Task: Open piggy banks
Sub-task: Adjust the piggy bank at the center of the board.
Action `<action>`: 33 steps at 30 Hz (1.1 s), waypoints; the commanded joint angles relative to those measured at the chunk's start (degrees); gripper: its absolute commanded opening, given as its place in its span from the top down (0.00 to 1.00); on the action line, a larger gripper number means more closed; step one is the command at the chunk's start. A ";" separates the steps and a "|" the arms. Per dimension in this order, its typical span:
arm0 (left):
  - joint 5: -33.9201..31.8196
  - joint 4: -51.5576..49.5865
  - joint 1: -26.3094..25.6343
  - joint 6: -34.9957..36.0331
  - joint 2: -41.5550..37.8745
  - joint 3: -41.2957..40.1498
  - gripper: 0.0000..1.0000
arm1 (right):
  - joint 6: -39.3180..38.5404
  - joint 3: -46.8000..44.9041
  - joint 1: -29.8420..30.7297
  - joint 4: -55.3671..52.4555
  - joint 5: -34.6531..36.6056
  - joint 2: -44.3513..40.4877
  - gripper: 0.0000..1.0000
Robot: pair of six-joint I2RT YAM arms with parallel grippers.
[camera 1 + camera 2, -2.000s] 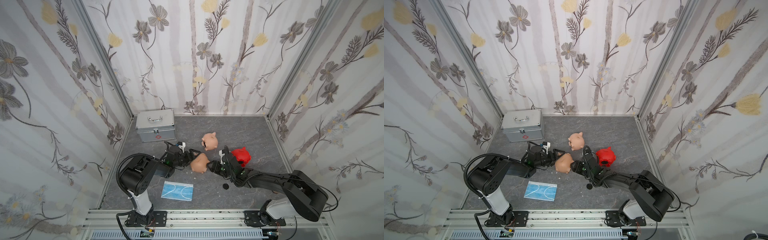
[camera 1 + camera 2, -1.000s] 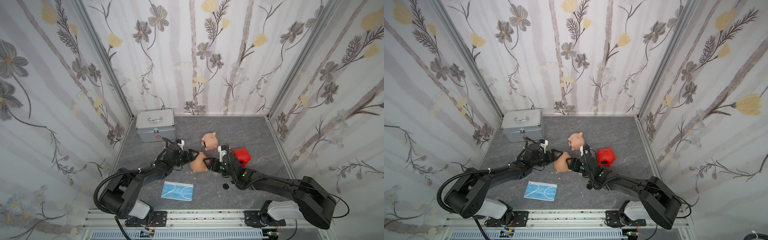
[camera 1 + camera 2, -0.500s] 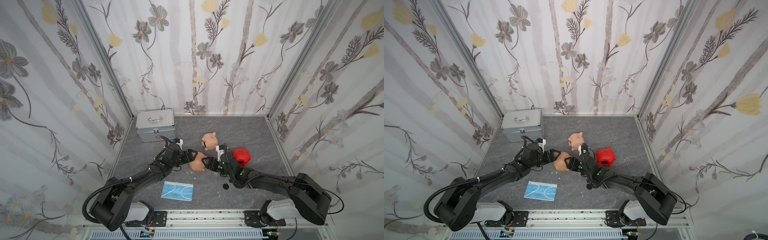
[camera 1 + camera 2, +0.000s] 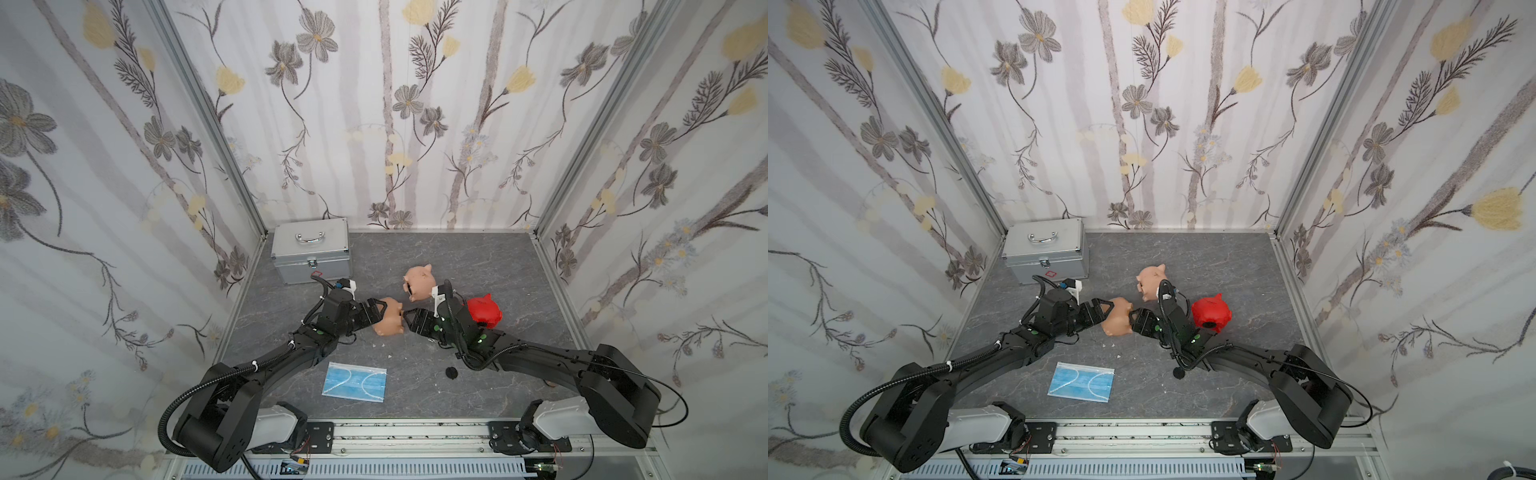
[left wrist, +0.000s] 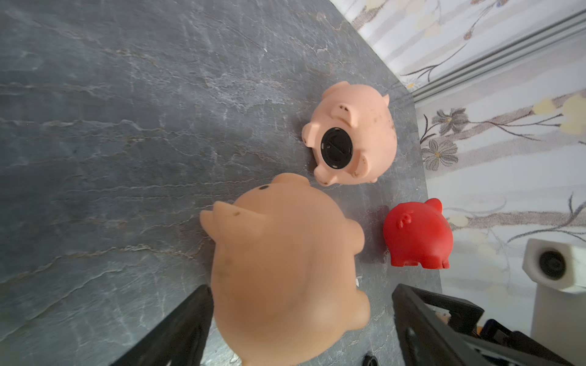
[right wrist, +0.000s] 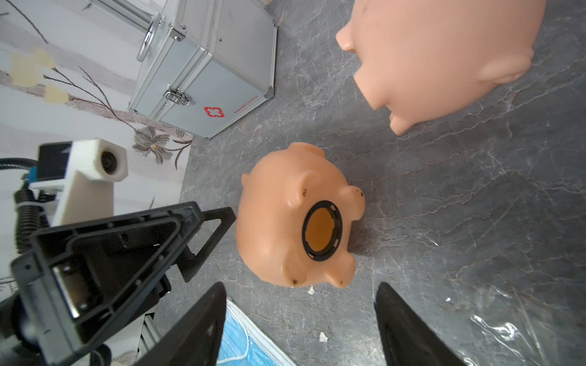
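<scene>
In both top views the middle pink pig [image 4: 389, 323] [image 4: 1119, 322] lies on its side between the two arms. The left pincer [image 4: 376, 313] has its fingers spread apart around it. The right pincer [image 4: 409, 321] is spread wide too, right at the pig's other side, holding nothing. The far pink pig [image 4: 417, 282] lies just behind them and the red pig [image 4: 484, 311] is beside the right arm. A loose black plug [image 4: 451, 372] sits on the grey table [image 4: 457, 257] near a blue mask [image 4: 354, 381]. A silver case [image 4: 309, 249] stands shut in the back corner by the flower walls [image 4: 374, 124]. In the left wrist view the middle pink pig [image 5: 285, 269] sits between the left pincer's fingers [image 5: 187, 326]; one looks right against it, the other is apart from it. The far pink pig [image 5: 364, 126] has a black belly plug [image 5: 336, 147] in place. In the right wrist view the middle pink pig [image 6: 285, 196] shows an open belly hole [image 6: 322, 229], orange-pink inside, just in front of the right pincer's spread fingers [image 6: 203, 323]
</scene>
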 commanded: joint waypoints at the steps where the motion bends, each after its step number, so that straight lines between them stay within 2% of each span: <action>1: 4.01 6.40 2.67 -3.80 -0.68 -2.38 0.07 | -2.85 5.32 0.77 -3.14 2.24 1.45 0.17; 4: 6.96 10.34 6.19 -5.90 -0.52 -4.98 0.03 | -4.36 11.61 1.70 -8.46 3.72 7.19 0.08; 9: 10.31 14.68 9.90 -7.61 0.23 -6.76 0.00 | -4.34 19.84 2.90 -15.64 6.74 13.50 0.01; 19: 14.02 20.76 13.00 -9.40 4.56 -8.01 0.00 | -5.29 28.48 2.91 -20.35 4.78 20.81 0.00; 27: 16.49 28.03 12.98 -12.65 11.88 -6.70 0.00 | -5.73 30.57 2.68 -21.96 2.06 24.01 0.00; 33: 15.58 28.07 12.24 -12.27 13.08 -6.34 0.00 | -4.80 29.27 2.12 -20.99 0.13 24.54 0.00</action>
